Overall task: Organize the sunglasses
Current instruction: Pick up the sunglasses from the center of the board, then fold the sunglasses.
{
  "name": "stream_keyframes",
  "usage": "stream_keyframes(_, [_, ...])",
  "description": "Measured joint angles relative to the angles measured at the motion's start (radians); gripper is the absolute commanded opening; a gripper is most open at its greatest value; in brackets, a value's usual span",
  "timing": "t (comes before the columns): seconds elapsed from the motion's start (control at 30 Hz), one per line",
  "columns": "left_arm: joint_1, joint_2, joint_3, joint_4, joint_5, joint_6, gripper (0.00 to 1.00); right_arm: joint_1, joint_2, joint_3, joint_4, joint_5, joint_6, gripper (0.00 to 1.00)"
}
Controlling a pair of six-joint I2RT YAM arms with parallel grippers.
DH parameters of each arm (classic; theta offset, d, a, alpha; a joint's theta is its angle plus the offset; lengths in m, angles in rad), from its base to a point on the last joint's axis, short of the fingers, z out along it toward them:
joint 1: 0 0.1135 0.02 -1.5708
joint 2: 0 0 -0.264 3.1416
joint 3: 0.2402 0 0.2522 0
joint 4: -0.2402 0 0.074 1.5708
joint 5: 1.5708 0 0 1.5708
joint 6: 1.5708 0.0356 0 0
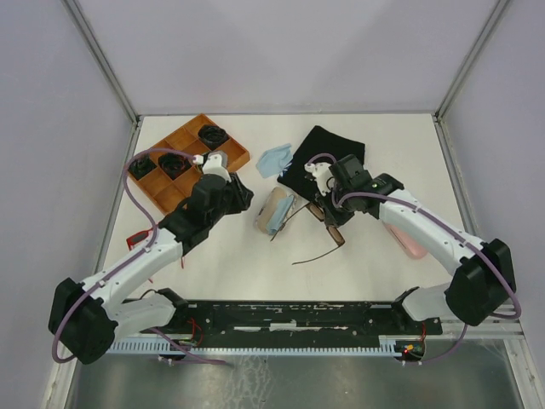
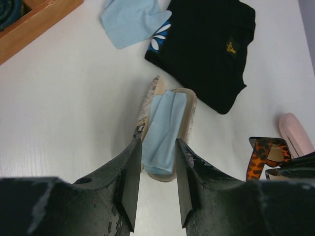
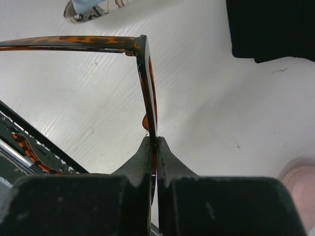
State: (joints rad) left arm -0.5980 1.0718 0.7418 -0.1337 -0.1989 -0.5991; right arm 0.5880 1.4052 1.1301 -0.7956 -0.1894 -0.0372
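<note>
- Right claw [image 3: 154, 147] first, big and close at the bottom of its own wrist view. It's clenched tight on the sunglasses [image 3: 146, 83], pinching the front edge-on near its middle. I can't make out whether the pads sit on lens or rim.
- It's a tortoiseshell pair, with one thin temple [image 3: 64, 42] swung open and running off to the upper left of that view.
- From overhead they sit near the centre of the picture, just right of the open patterned case [image 1: 274, 211]. I can't tell whether they are clear of the worktop [image 1: 230, 264].
- My read on how they'll handle: light, with a stiff plastic front, slick lenses that scratch, and small hinges as the weak spot.
- Best hold, I'd say, is across the rim or at the bridge, never on a temple. Pinched near the middle like this, the pair could pivot in the grip.
- That open temple looks likely to swing or snag on something, so I'd want it folded before the pair goes anywhere snug.
- Left claw [image 2: 157, 145] is released, its fingers parted with nothing between them. It points at the case, where a folded blue cloth [image 2: 162, 128] lies inside.
- Also about: a black cloth [image 2: 206, 44] at upper right, a pink case [image 2: 295, 132] at the right edge, and a wooden tray [image 1: 183, 158] at upper left of the overhead view.
</note>
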Motion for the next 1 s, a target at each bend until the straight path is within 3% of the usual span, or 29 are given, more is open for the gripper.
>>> stream_keyframes(0.27, [-0.173,0.158,0.193,-0.037,-0.068,0.048,0.41,0.026,-0.080,-0.028,0.087,0.118,0.081,0.00])
stream_keyframes(0.53, [-0.319,0.277,0.271,-0.082,-0.175,0.081,0.41,0.027,-0.115,-0.044,0.144,0.201,0.126,0.00])
stream_keyframes(1.0, [-0.384,0.348,0.308,-0.105,-0.210,0.088,0.41,0.027,-0.167,-0.079,0.243,0.235,0.192,0.00])
